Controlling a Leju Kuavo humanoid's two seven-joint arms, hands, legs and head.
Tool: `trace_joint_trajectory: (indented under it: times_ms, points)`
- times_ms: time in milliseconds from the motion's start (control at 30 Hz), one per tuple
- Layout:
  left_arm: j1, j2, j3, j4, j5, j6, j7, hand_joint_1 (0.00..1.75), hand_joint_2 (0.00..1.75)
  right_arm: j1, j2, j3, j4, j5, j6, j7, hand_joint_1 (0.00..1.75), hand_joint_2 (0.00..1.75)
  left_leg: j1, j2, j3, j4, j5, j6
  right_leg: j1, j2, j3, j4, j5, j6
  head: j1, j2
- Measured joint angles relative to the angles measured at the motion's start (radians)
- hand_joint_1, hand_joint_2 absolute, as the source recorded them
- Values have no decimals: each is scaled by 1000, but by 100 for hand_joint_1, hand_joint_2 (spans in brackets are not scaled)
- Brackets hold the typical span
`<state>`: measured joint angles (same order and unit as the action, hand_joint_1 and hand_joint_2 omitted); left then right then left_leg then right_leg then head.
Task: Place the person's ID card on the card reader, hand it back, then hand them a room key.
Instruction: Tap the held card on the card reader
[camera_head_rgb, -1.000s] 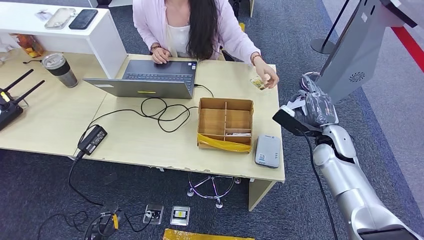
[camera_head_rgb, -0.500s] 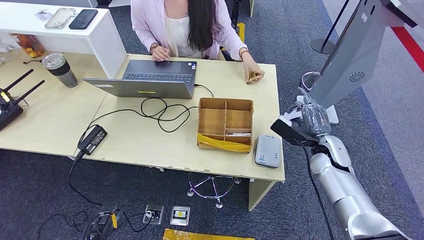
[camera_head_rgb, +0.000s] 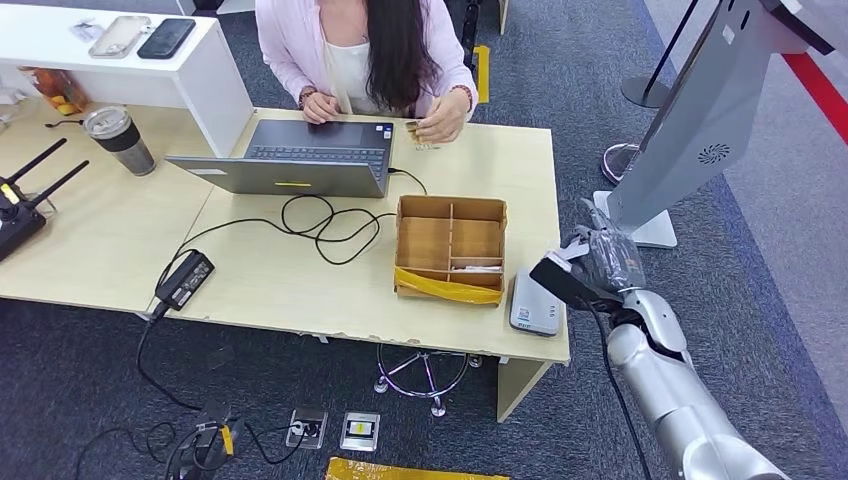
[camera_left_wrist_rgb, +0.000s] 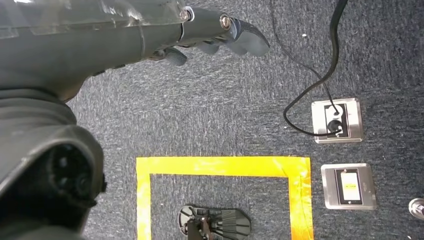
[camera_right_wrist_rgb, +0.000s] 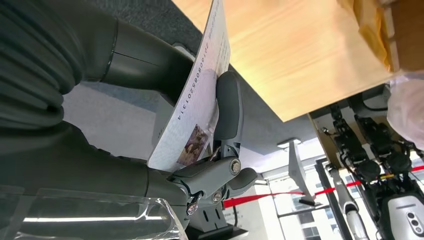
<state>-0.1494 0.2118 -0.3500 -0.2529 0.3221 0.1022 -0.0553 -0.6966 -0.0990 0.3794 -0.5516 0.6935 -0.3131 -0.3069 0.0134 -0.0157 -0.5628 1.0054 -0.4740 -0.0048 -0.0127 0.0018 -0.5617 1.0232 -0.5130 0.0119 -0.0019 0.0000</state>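
My right hand (camera_head_rgb: 600, 262) hangs just off the table's right front corner, beside the grey card reader (camera_head_rgb: 535, 303) that lies flat there. In the right wrist view a white ID card (camera_right_wrist_rgb: 200, 100) with a small photo is pinched between the thumb and a dark finger (camera_right_wrist_rgb: 227, 107), above the table edge. A brown divided box (camera_head_rgb: 450, 245) stands behind the reader with a pale card (camera_head_rgb: 476, 268) in one compartment. The person (camera_head_rgb: 360, 50) sits at the far side, one hand (camera_head_rgb: 435, 122) holding something small by the laptop. My left hand (camera_left_wrist_rgb: 220, 32) hangs over the floor, fingers loosely apart, holding nothing.
An open laptop (camera_head_rgb: 290, 160) with a looped cable and power brick (camera_head_rgb: 185, 278) takes the table's middle. A steel cup (camera_head_rgb: 120, 138) stands far left. A grey kiosk stand (camera_head_rgb: 700, 120) rises right of my arm. Yellow floor tape (camera_left_wrist_rgb: 220, 167) and floor sockets lie below.
My right hand has come down and toward the table's front corner, closer to the card reader. The person's hand drew back from the table's right side to beside the laptop.
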Motion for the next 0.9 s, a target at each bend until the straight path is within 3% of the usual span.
trace_joint_trajectory:
  times_ms: [900]
  points:
    - [6,-14,7,-1,13,-1,41,0,0,95,19,30,49,-69,35,20,175,175,0,0,0,0,0,0,0,0,0,0,0,0,0,0]
